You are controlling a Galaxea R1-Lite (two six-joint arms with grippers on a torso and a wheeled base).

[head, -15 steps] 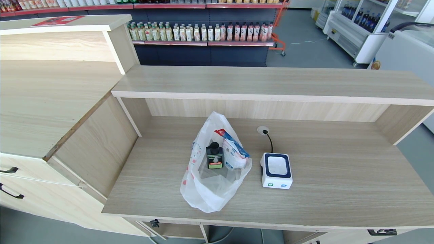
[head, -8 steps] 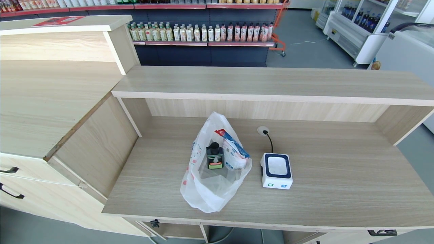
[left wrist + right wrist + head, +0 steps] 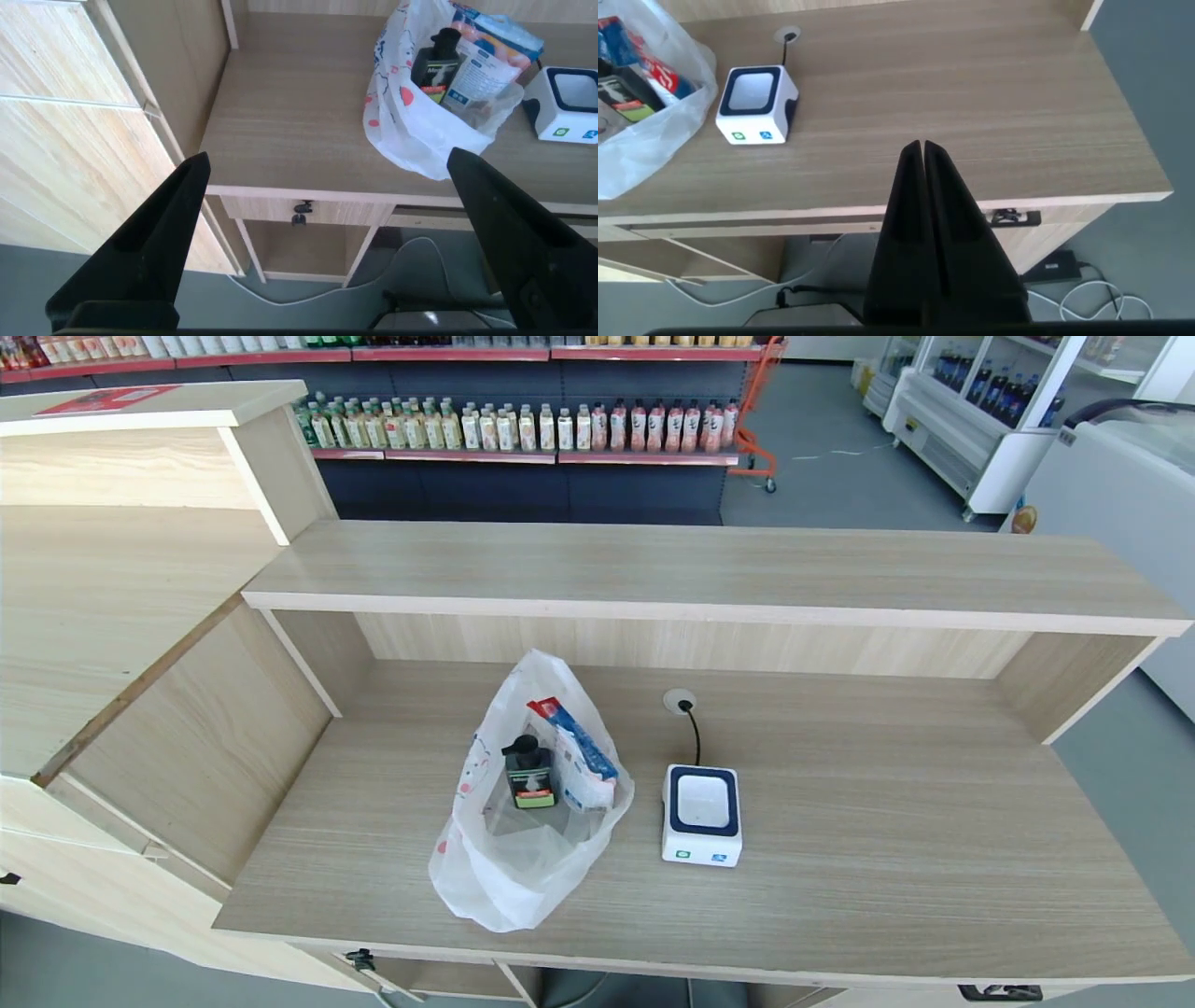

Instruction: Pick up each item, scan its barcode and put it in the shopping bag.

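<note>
Sitting near the front edge of the bench [image 3: 934,821], the shopping bag [image 3: 485,887] holds a dark bottle [image 3: 530,775] and a blue-and-white packet [image 3: 581,761], just beside the scanner [image 3: 702,814]. The left fingers [image 3: 168,233] are spread wide and the right fingers [image 3: 920,215] pressed together, both empty. An arm brushing the limp bag could likely slump it or drag it off the edge, tipping the bottle out.

Head overlooks shopping bag [image 3: 485,887]; both wrists share it.
</note>
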